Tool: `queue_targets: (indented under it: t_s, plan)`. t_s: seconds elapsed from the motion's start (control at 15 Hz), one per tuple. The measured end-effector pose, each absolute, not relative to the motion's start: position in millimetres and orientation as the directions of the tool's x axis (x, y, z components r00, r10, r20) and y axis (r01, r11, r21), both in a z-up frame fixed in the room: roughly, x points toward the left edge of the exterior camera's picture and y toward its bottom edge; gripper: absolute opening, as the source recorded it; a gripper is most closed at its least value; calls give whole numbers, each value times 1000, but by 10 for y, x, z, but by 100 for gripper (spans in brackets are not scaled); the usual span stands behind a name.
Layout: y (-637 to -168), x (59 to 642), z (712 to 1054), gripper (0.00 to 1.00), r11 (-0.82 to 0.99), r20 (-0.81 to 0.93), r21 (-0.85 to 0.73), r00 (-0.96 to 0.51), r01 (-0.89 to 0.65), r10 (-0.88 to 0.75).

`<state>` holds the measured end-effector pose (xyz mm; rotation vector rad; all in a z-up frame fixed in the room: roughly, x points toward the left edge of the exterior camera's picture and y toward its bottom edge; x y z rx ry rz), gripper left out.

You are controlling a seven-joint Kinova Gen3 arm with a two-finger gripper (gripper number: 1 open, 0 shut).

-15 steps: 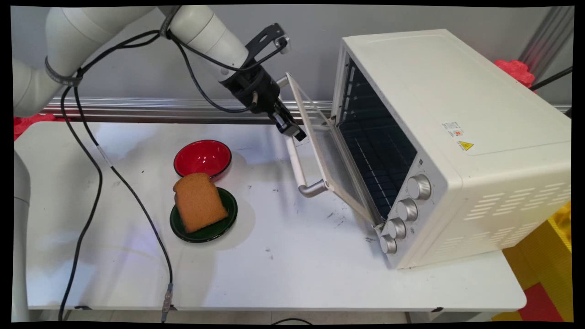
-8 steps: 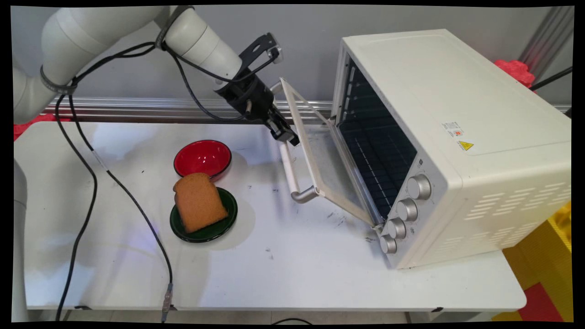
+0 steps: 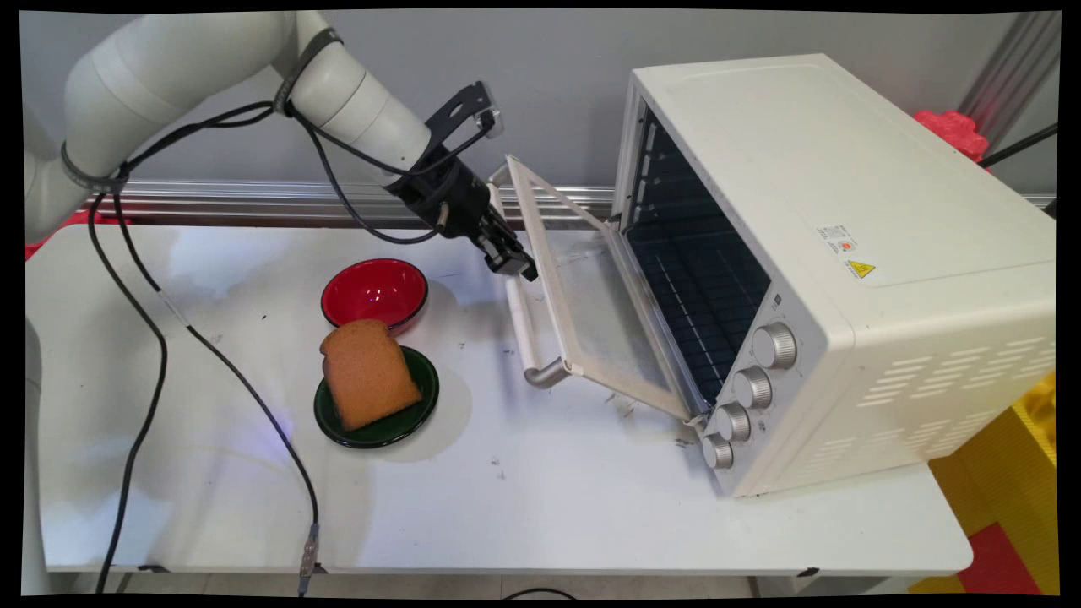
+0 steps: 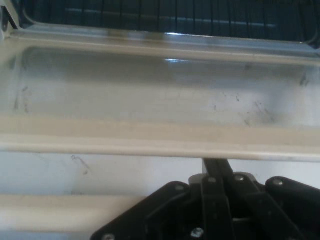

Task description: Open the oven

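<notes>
We see the gripper (image 3: 513, 266) at the oven door (image 3: 595, 325) handle (image 3: 522, 325); finger opening: cannot tell. Door looks stiff, hinged; handle the natural hold.

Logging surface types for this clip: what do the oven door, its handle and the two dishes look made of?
Oven door: clear glass pane in a cream painted frame; the table shows through it. Handle: cream bar on silvery, probably metal, end brackets. Red bowl and green plate: glossy, with highlights, so glazed ceramic or hard plastic; I cannot tell which.
</notes>
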<state>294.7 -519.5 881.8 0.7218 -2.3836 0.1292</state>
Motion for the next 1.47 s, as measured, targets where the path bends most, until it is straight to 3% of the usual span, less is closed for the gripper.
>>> queue_targets:
  t_s: [1.47]
  plan:
    - [-5025, 3284, 8364, 0, 853, 605, 77, -656, -515, -451]
